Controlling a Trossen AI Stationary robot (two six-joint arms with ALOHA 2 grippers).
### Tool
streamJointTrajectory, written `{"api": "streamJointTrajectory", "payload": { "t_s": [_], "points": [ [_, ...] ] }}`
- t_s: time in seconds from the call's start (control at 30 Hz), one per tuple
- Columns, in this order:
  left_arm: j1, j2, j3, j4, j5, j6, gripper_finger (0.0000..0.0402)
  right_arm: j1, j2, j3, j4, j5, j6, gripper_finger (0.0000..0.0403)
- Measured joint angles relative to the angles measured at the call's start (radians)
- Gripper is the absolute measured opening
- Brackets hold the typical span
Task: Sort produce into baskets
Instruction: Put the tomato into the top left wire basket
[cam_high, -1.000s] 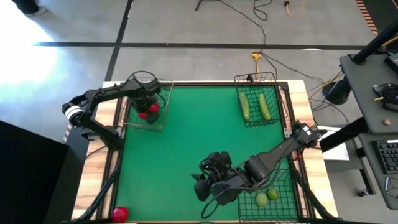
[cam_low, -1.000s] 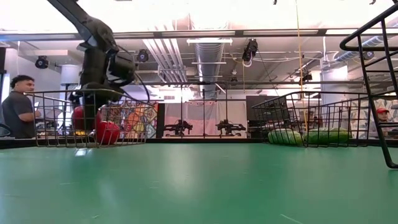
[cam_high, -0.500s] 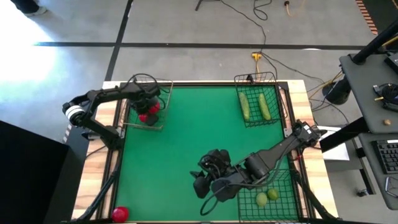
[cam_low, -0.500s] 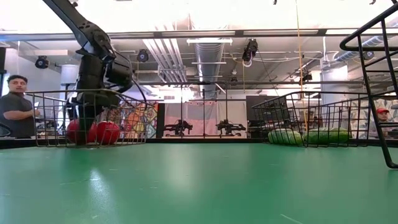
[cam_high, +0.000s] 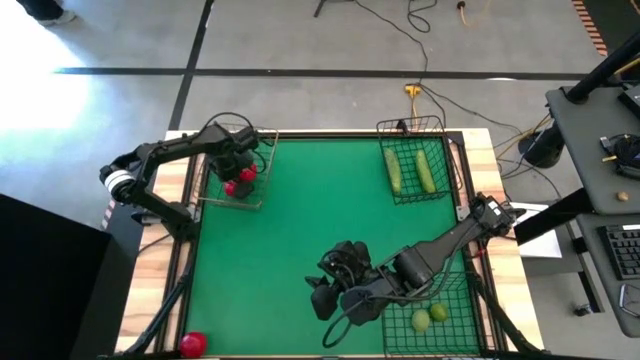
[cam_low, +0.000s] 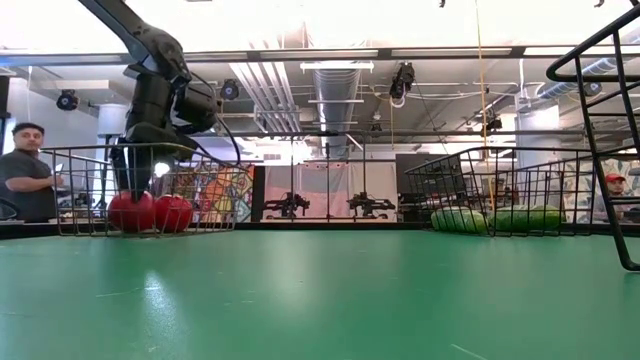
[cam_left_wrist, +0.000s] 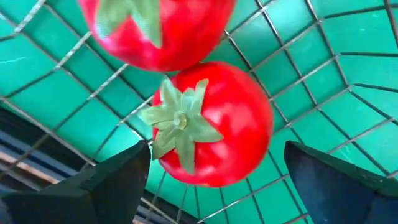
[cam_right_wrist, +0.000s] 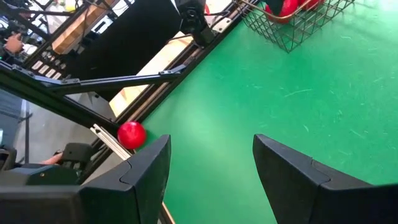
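Tomatoes (cam_left_wrist: 208, 124) sit under your released left gripper (cam_left_wrist: 211, 180) at upper left; lifting carelessly could snag the basket (cam_high: 232, 203) wire.

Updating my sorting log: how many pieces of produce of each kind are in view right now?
Tomatoes: 3, two in the left basket, one loose at the mat's near-left corner
Cucumbers: 2
Limes: 2
Total: 7

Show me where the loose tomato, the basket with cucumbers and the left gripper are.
loose tomato (cam_high: 193, 344), high view, middle of its red top.
basket with cucumbers (cam_high: 440, 160), high view, its right wire wall.
left gripper (cam_left_wrist: 214, 171), left wrist view, midway between its fingertips.
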Motion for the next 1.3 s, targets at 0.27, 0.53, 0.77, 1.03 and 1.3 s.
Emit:
{"api": "streamJointTrajectory", "payload": {
  "t_s": [0.27,0.53,0.77,1.03,1.3],
  "points": [
    [0.0,-0.002,-0.012,0.058,0.003,-0.007,0.0357,0.015,0.0,0.0,0.035,-0.003,0.008,0.0219],
    [0.0,-0.059,0.111,-0.078,0.007,0.003,0.0357,0.026,0.0,0.0,0.038,-0.001,0.027,0.0219],
    [-0.022,-0.226,0.238,-0.222,0.318,0.019,0.0357,0.026,0.0,-0.004,0.038,0.007,0.025,0.0219],
    [-0.33,-0.587,0.227,-0.186,0.383,-0.189,0.0357,0.024,0.001,-0.015,0.037,0.065,0.001,0.0219],
    [-0.935,-0.782,0.008,0.03,0.102,-0.729,0.0357,-0.024,0.001,-0.016,0.04,0.092,-0.038,0.0219]
  ]
}}
